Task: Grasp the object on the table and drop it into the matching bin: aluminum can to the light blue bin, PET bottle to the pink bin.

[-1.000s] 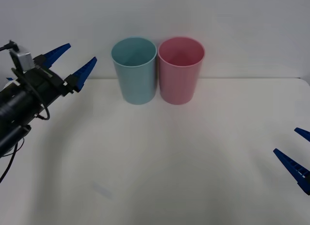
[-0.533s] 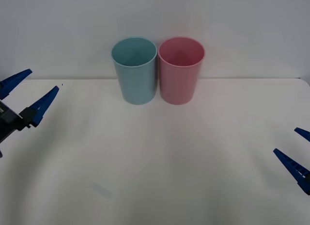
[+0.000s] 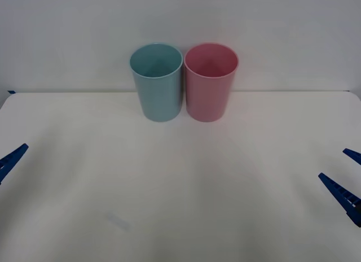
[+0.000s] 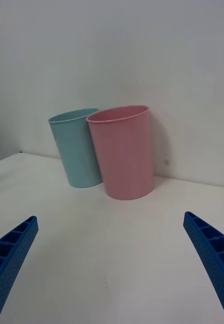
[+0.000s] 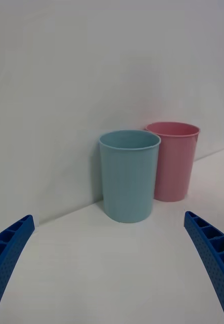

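A bare robot test bench in a lab-like room

A plain white counter (image 3: 180, 183) runs up to a blank white wall, with nothing decorative or domestic about it. Two matching plastic cups, the light blue bin (image 3: 157, 84) and the pink bin (image 3: 210, 84), stand side by side at the back, touching or nearly so. Blue ribbed fingers (image 3: 338, 191) of a robot hand reach in at the counter's edge, marking a staged trial setup.

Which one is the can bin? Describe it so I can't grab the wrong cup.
On the white table, look to the far edge by the wall, where two tall tapered cups stand side by side. The light blue bin is the one on the robot's left; its same-shaped neighbour is the pink bin.
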`<state>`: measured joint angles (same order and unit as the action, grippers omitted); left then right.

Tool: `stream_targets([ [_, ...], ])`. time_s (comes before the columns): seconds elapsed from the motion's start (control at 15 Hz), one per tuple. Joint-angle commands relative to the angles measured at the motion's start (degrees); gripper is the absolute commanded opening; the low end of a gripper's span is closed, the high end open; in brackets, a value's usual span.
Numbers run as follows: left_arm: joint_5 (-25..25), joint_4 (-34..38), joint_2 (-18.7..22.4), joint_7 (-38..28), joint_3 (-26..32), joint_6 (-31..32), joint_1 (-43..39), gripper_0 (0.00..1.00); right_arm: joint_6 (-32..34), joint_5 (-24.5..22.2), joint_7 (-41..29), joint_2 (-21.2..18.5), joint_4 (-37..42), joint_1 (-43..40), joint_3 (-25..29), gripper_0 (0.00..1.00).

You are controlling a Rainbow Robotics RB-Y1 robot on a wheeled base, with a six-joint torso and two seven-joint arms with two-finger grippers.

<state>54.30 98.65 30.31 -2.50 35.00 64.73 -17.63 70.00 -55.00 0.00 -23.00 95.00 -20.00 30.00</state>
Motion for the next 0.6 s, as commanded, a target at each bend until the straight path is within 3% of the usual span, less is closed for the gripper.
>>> stream_targets([
  [0.07, -0.16, -0.03, 0.45, 1.27, 1.30, 1.63, -3.46, 1.00, 0.00, 0.00, 0.00, 0.00, 0.00, 0.00, 0.00, 1.00],
  [0.2, -0.16, -0.03, 0.36, 3.90, 1.04, 1.98, -6.10, 1.00, 0.00, 0.00, 0.00, 0.00, 0.00, 0.00, 0.00, 1.00],
  [0.6, -0.77, -0.03, 0.45, 3.55, -0.81, 1.89, -8.47, 1.00, 0.00, 0.00, 0.00, 0.00, 0.00, 0.00, 0.00, 1.00],
])
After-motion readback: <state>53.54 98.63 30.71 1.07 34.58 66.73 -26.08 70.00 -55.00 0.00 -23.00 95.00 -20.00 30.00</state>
